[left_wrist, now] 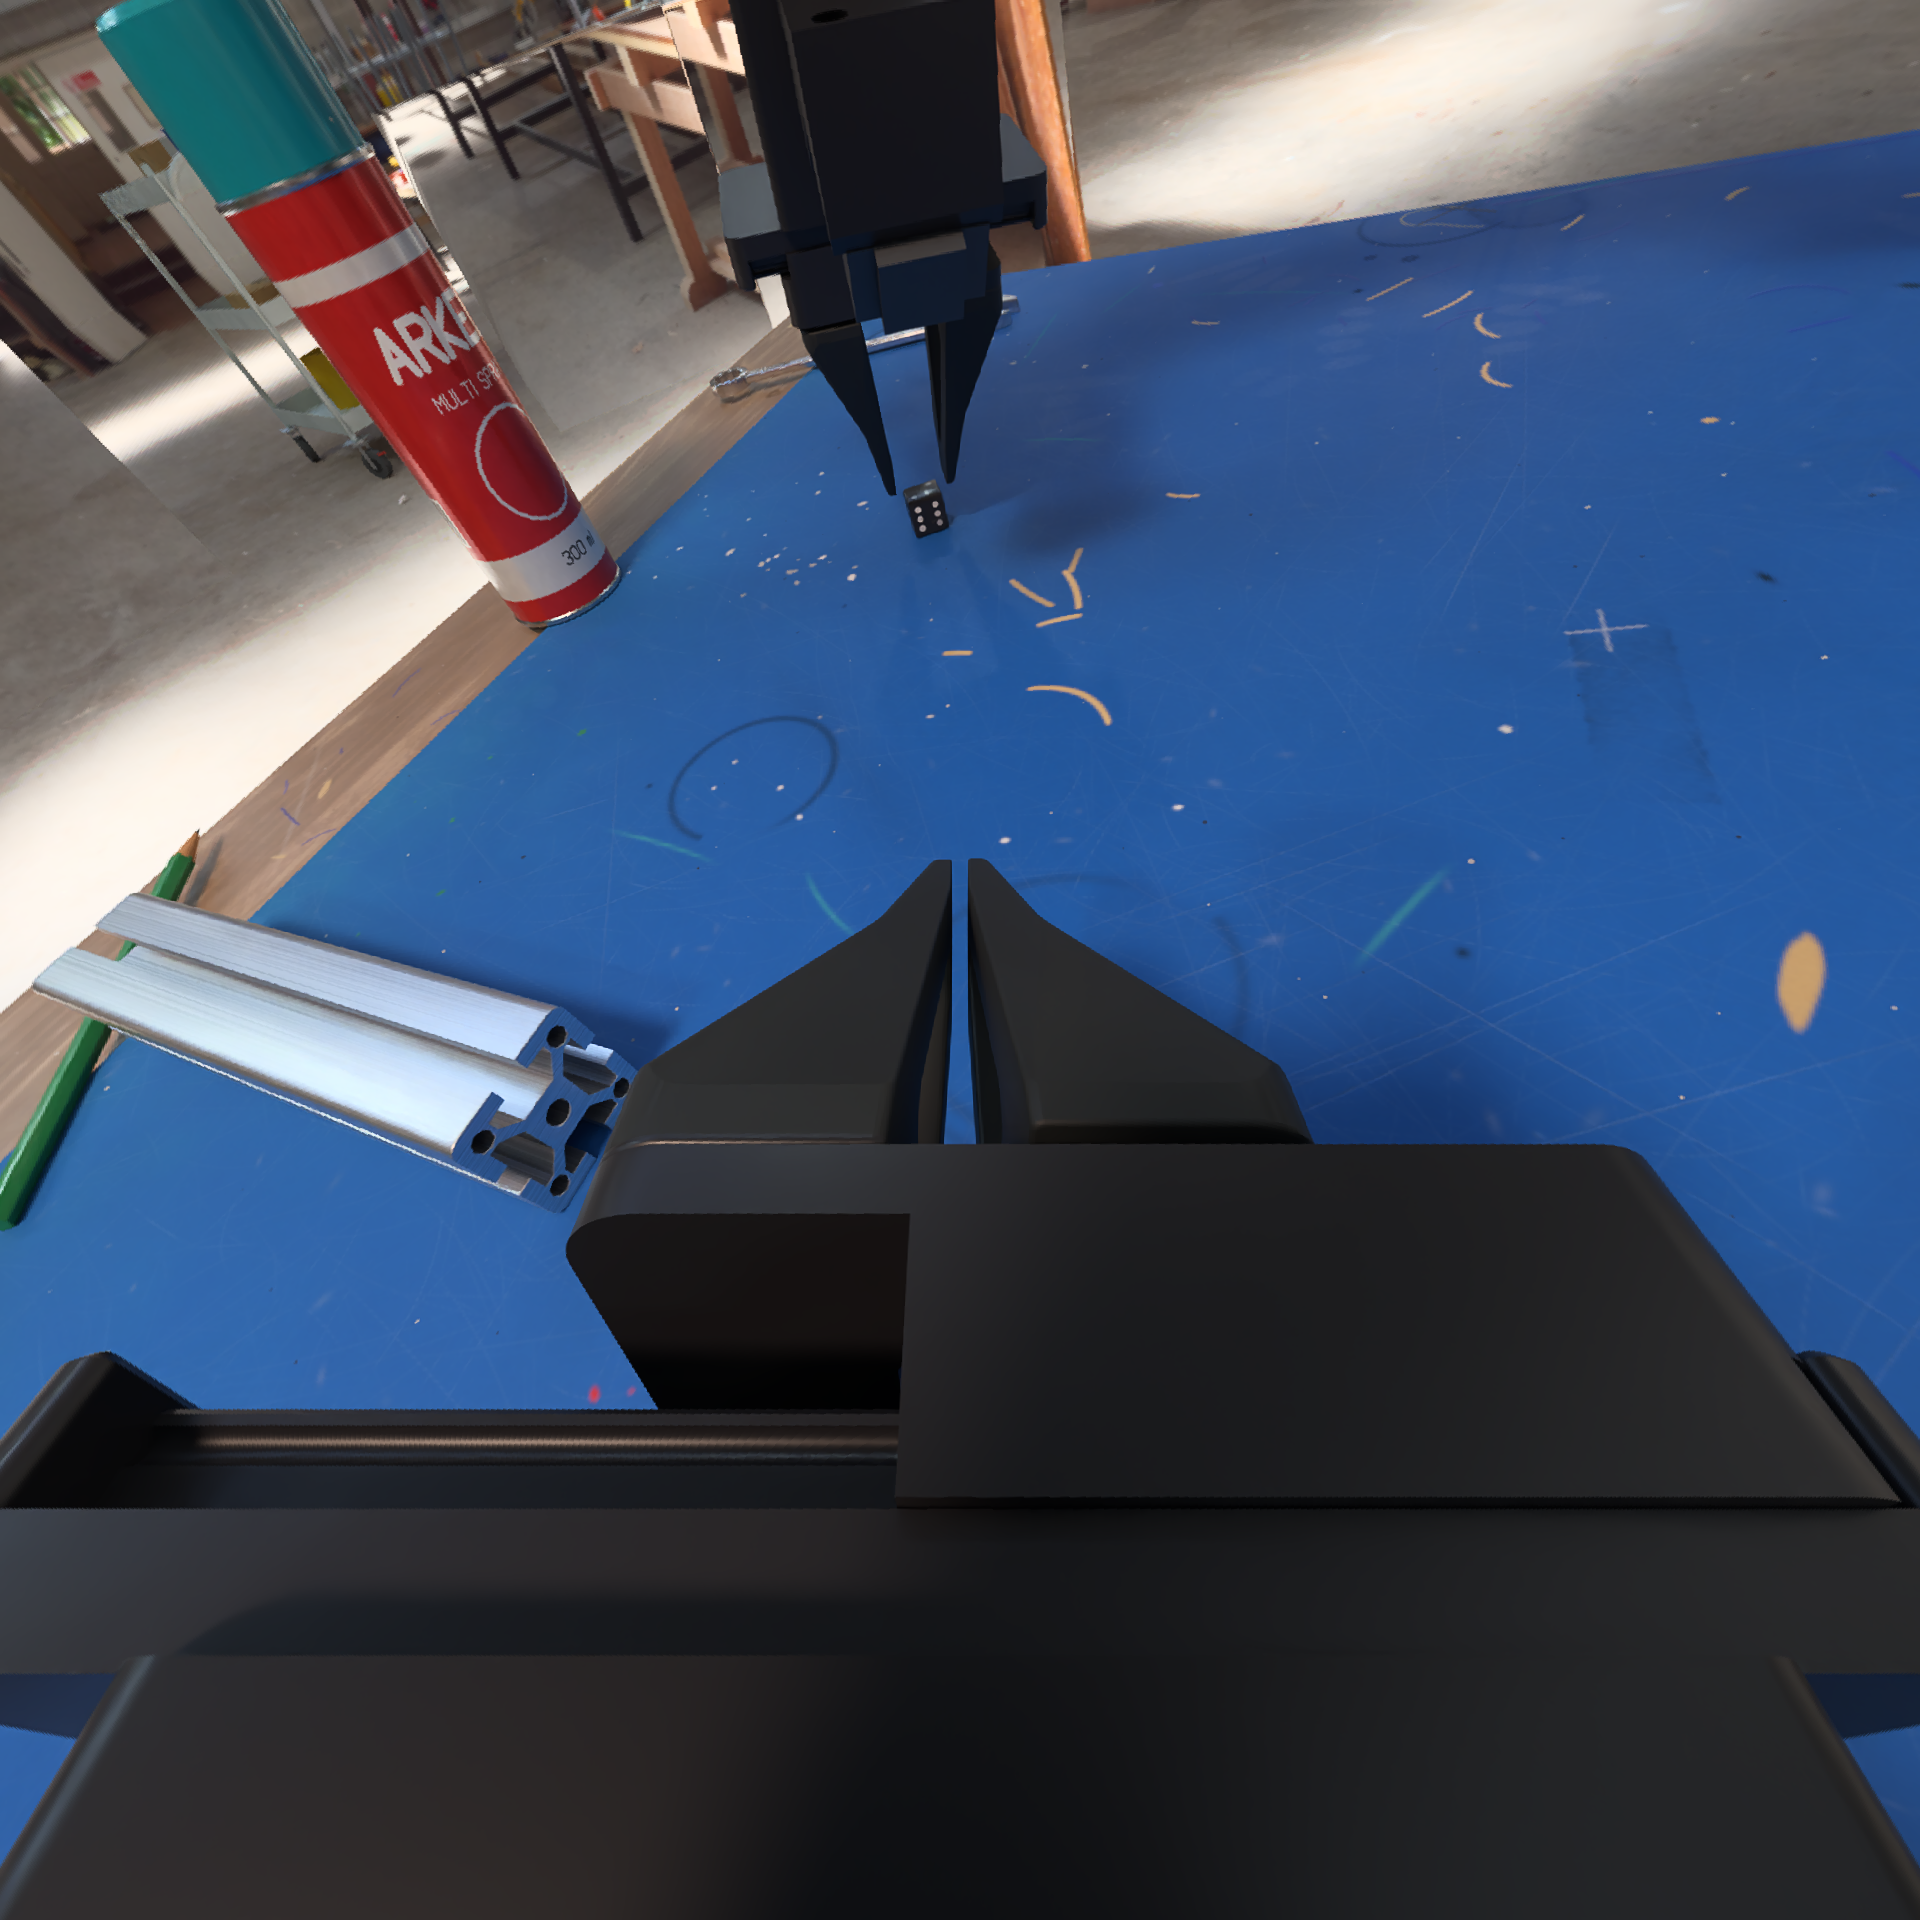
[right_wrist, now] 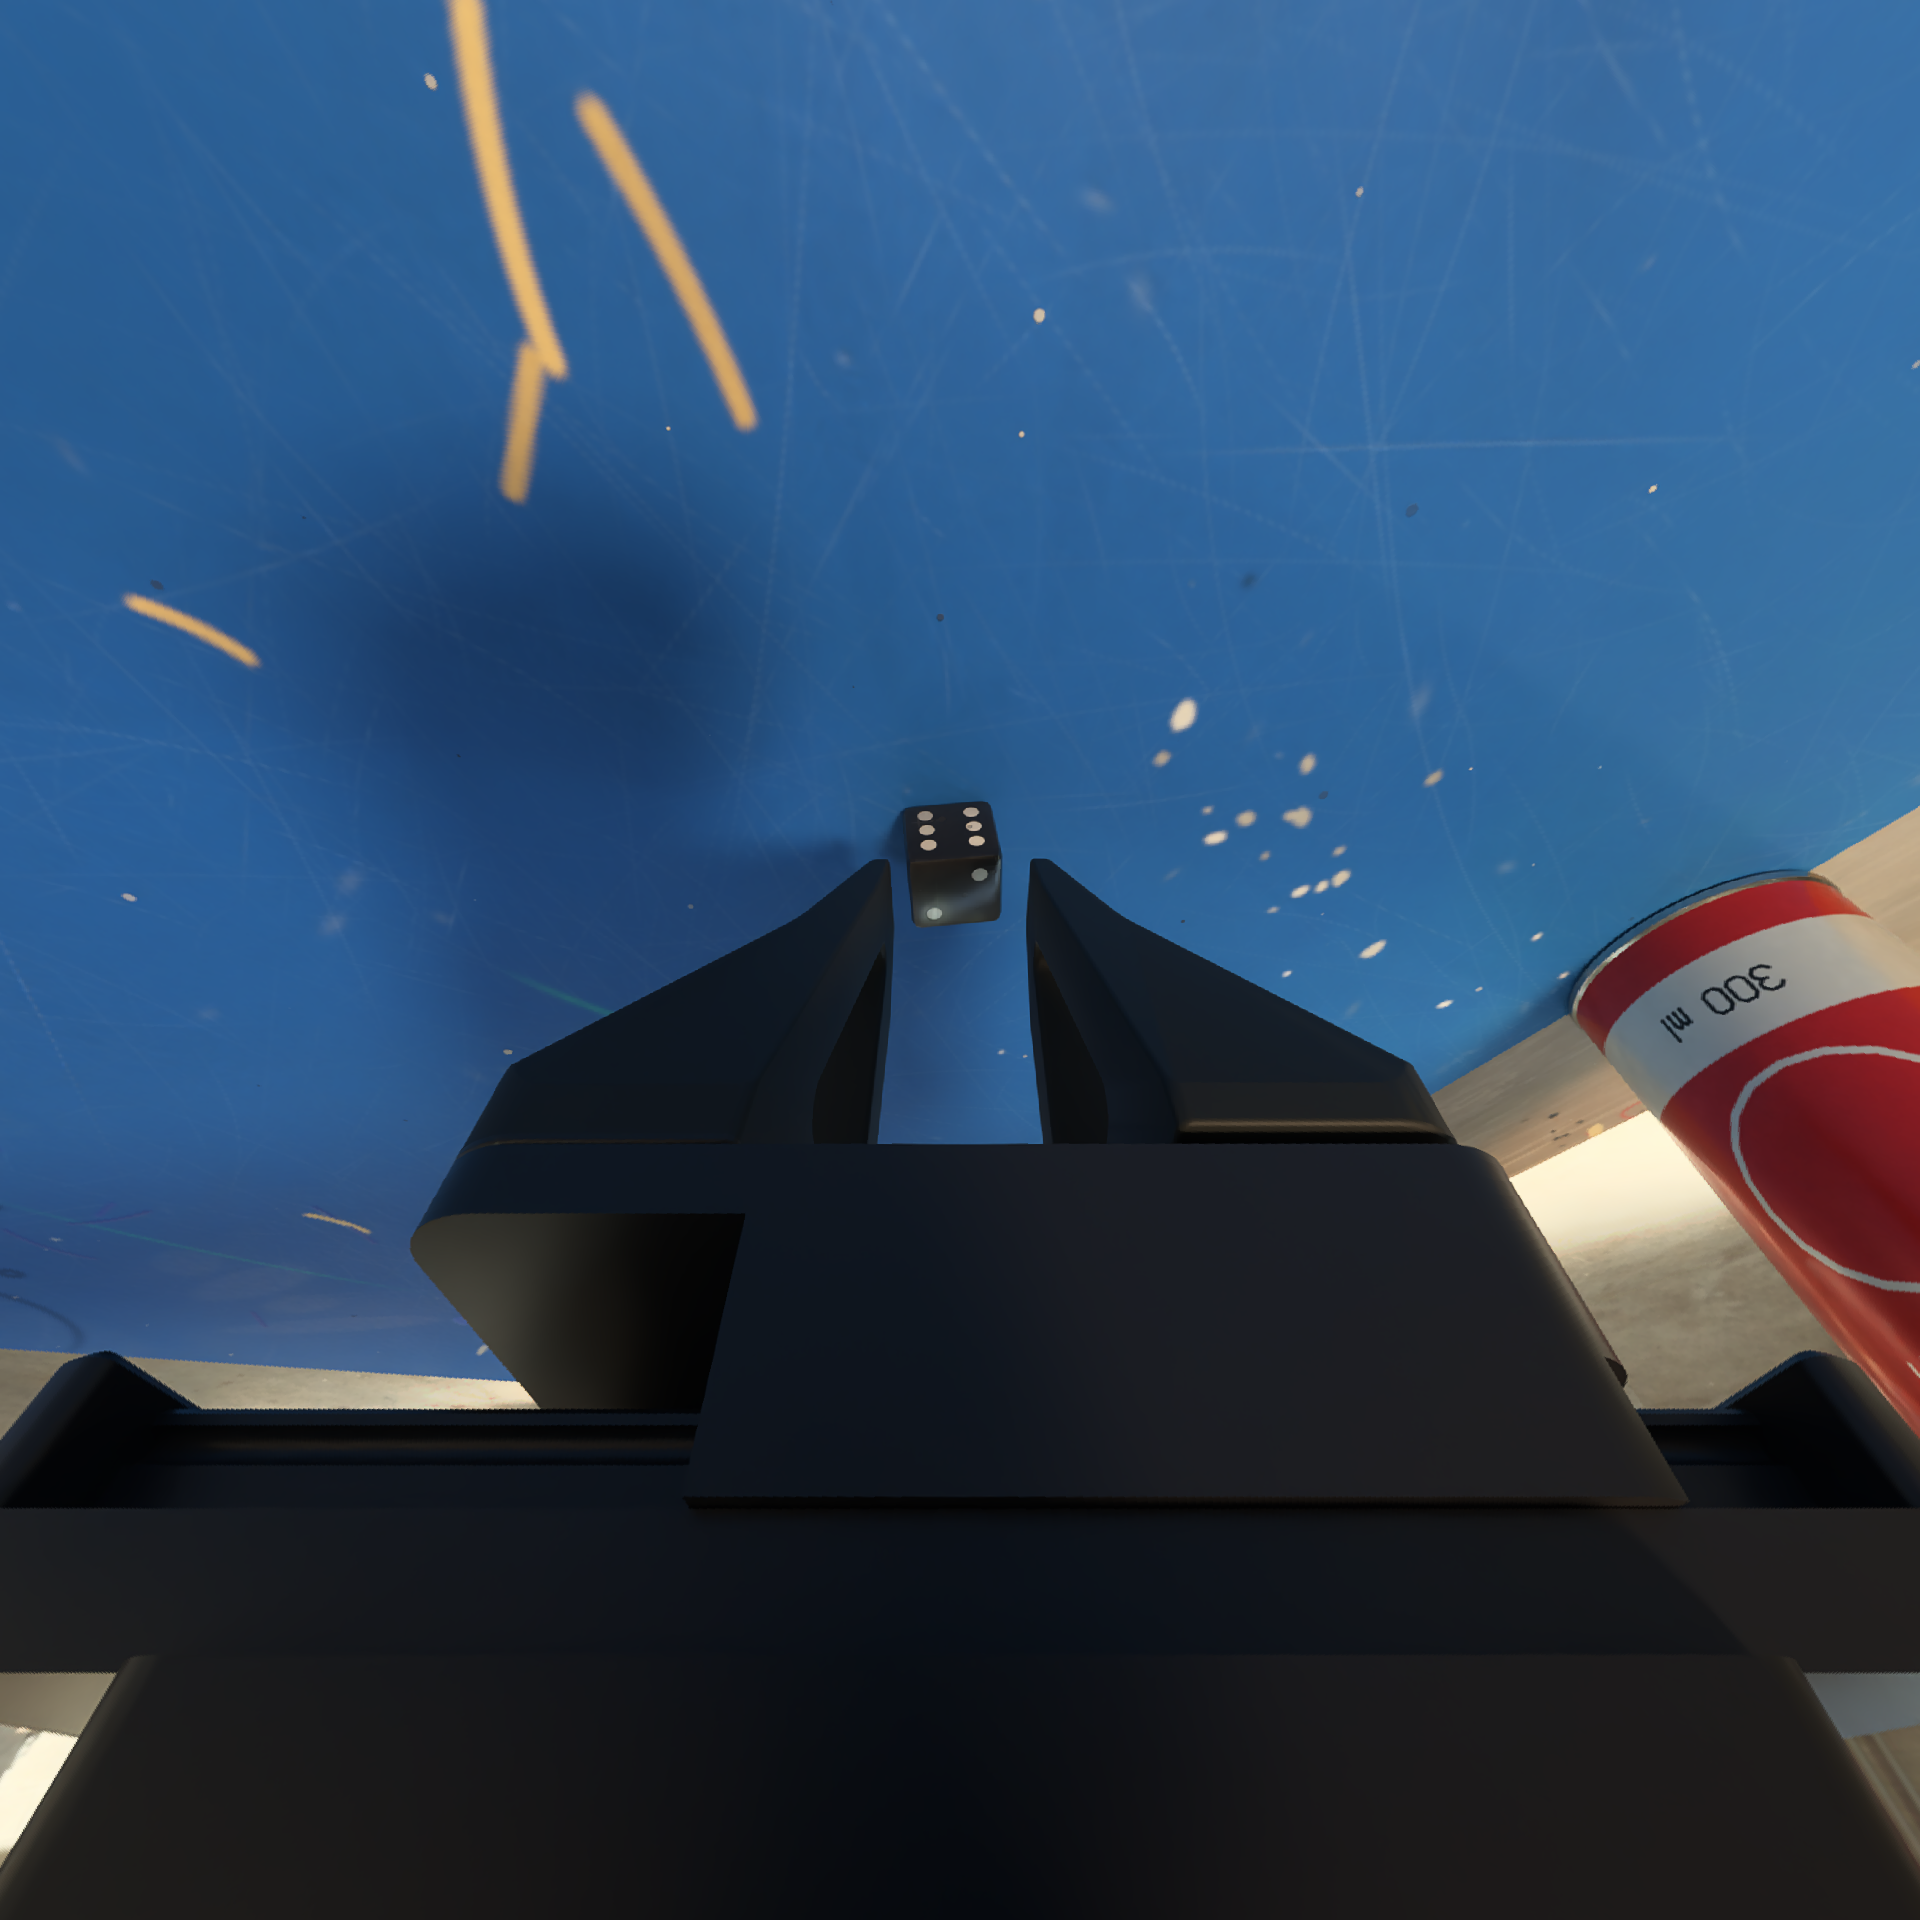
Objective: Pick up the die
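Observation:
A small black die (right_wrist: pixel 954 862) with white pips lies on the blue mat. In the right wrist view it sits just beyond my right gripper (right_wrist: pixel 960 862), whose jaws stand open a little wider than the die, one tip at each side of it. In the left wrist view the die (left_wrist: pixel 926 510) is far ahead, and the right gripper (left_wrist: pixel 918 483) points down at it with its tips just above it. My left gripper (left_wrist: pixel 960 864) is shut and empty, low over the mat, well short of the die.
A red spray can (left_wrist: pixel 416 343) with a teal cap stands at the mat's left edge; it also shows in the right wrist view (right_wrist: pixel 1787 1122). A silver aluminium profile (left_wrist: pixel 332 1039) and a green pencil (left_wrist: pixel 62 1081) lie at the left. The blue mat (left_wrist: pixel 1455 727) lies on a wooden table.

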Controlling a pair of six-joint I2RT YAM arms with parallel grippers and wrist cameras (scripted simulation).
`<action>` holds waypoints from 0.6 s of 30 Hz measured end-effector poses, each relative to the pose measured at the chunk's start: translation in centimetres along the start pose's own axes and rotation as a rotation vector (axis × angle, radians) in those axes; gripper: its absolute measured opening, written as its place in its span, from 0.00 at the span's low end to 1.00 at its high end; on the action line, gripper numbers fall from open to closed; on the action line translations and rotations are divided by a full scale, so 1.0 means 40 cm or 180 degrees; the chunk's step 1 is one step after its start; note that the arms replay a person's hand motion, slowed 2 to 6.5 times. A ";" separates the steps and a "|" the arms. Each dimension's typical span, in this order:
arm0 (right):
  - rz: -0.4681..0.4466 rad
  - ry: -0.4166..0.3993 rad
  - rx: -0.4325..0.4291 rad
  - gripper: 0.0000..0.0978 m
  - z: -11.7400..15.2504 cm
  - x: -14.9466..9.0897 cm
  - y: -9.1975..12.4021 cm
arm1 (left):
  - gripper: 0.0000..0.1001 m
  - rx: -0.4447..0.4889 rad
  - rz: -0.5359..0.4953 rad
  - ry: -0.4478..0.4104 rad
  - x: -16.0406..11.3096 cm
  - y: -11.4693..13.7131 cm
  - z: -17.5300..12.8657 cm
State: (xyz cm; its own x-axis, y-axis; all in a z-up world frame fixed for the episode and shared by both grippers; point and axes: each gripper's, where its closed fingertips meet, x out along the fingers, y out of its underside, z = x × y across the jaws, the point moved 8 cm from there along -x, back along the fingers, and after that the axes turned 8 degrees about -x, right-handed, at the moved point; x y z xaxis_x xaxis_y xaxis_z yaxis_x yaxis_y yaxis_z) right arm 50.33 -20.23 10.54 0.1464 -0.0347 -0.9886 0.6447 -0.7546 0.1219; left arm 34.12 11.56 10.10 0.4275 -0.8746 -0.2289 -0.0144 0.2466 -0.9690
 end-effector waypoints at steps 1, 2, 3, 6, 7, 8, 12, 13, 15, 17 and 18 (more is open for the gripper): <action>0.0003 -0.0001 0.0000 0.22 -0.001 0.001 0.001 | 0.02 0.0001 -0.0001 -0.0001 0.000 0.000 0.000; 0.0005 -0.0003 0.0000 0.22 -0.002 0.002 0.001 | 0.02 0.0002 -0.0002 -0.0002 -0.001 0.001 0.000; 0.0008 -0.0006 -0.0001 0.22 -0.002 0.003 0.002 | 0.02 0.0002 -0.0002 -0.0002 -0.001 0.001 0.000; 0.0024 -0.0033 -0.0006 0.21 -0.004 0.005 0.003 | 0.02 0.0002 -0.0002 -0.0003 -0.001 0.001 0.000; 0.0036 -0.0047 -0.0009 0.20 -0.005 0.007 0.004 | 0.02 0.0002 -0.0002 -0.0004 -0.001 0.002 0.000; 0.0050 -0.0061 -0.0013 0.20 -0.006 0.008 0.004 | 0.02 0.0002 -0.0003 -0.0005 -0.001 0.002 0.000; 0.0123 -0.0124 -0.0045 0.19 -0.006 0.016 0.005 | 0.02 0.0005 -0.0006 -0.0007 -0.001 0.002 0.000; 0.0143 -0.0140 -0.0054 0.19 -0.006 0.018 0.006 | 0.02 0.0006 -0.0007 -0.0008 -0.001 0.002 0.000; 0.0181 -0.0167 -0.0068 0.19 -0.007 0.022 0.006 | 0.02 0.0008 -0.0008 -0.0008 -0.001 0.002 0.000; 0.0207 -0.0193 -0.0078 0.18 -0.008 0.025 0.006 | 0.02 0.0007 -0.0007 -0.0009 -0.002 0.003 0.000; 0.0215 -0.0203 -0.0082 0.17 -0.008 0.026 0.006 | 0.02 0.0006 -0.0007 -0.0009 -0.002 0.003 0.000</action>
State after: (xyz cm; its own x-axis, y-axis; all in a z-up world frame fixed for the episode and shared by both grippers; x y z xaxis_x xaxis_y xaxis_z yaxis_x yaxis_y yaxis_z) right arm 50.88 -20.22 9.59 0.1426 -0.1272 -0.9816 0.6542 -0.7321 0.1899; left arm 34.10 11.66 9.99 0.4302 -0.8739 -0.2265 -0.0118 0.2455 -0.9693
